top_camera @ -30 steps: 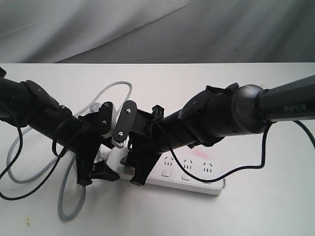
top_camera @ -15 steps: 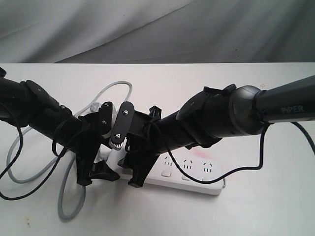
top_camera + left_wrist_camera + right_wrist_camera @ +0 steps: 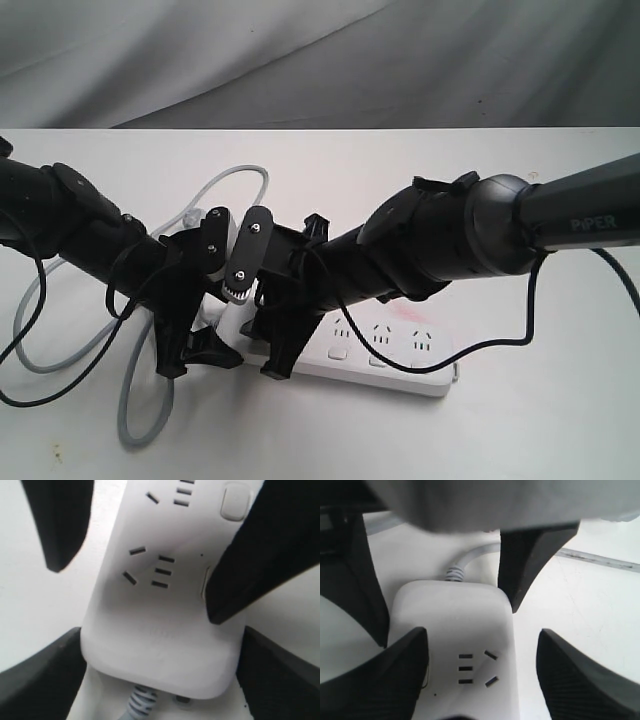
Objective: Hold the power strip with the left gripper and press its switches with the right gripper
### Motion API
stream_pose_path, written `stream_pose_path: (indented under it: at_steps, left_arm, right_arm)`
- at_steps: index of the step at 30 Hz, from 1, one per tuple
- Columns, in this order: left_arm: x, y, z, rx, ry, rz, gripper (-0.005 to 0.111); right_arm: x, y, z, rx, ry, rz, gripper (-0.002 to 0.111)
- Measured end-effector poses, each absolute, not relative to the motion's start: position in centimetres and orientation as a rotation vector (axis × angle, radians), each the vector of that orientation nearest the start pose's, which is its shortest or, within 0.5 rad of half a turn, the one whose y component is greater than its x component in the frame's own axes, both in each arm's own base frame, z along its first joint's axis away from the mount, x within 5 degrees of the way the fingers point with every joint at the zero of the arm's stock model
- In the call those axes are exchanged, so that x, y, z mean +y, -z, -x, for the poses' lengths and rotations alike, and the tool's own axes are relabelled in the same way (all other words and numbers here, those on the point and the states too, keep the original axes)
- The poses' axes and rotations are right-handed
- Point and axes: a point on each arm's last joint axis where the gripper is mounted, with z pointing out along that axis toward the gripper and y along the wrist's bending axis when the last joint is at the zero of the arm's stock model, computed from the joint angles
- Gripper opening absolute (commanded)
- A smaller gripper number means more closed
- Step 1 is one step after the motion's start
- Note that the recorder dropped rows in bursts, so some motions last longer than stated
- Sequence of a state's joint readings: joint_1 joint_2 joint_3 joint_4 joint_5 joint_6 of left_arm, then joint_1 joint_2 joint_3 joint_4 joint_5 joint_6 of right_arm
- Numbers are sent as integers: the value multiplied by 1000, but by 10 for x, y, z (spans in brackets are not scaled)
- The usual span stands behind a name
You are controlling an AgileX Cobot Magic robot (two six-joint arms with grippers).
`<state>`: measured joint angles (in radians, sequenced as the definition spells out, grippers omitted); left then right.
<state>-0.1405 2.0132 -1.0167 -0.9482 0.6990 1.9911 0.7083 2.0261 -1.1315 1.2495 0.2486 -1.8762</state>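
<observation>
The power strip (image 3: 400, 360) lies flat on the white table (image 3: 562, 275) in the lower centre of the exterior view, its length running left to right. Its right end is bare and its left half is hidden under both arms. The table is open behind the strip as far as its back edge, where a grey cloth backdrop (image 3: 300, 60) begins. It is also open at the lower right. At the lower left the grey cord (image 3: 130, 400) loops across the surface.

The right arm (image 3: 470, 235) extends from the right edge of the frame and the left arm (image 3: 70, 215) from the left edge. They meet above the strip's left half, wrists nearly touching.

The left gripper (image 3: 160, 640) straddles the strip's cord end, with one finger (image 3: 40, 680) against each long side, pinching the strip across its width. The right gripper (image 3: 482, 635) sits just beside it along the strip. Its fingers are spread a little narrower than the strip and grasp nothing: one finger (image 3: 585, 680) stands clear over the table, and the other overlaps the strip's edge.

Of the switches (image 3: 235, 501), the one nearest the cord end is partly covered by that overlapping finger's tip. Whether it is pressed cannot be told. The next one along is uncovered.
</observation>
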Motion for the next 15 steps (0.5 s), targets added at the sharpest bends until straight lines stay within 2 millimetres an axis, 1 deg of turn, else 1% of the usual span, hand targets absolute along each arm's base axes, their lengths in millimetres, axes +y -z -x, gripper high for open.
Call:
stream_pose_path:
  at_steps: [5, 15]
  left_arm:
    - [-95, -101, -333, 2050, 515, -1679, 66]
    - [-95, -101, -333, 2049, 514, -1681, 66]
  right_arm:
    - [277, -121, -290, 1858, -318, 1619, 59]
    - [274, -120, -288, 1862, -319, 1624, 59]
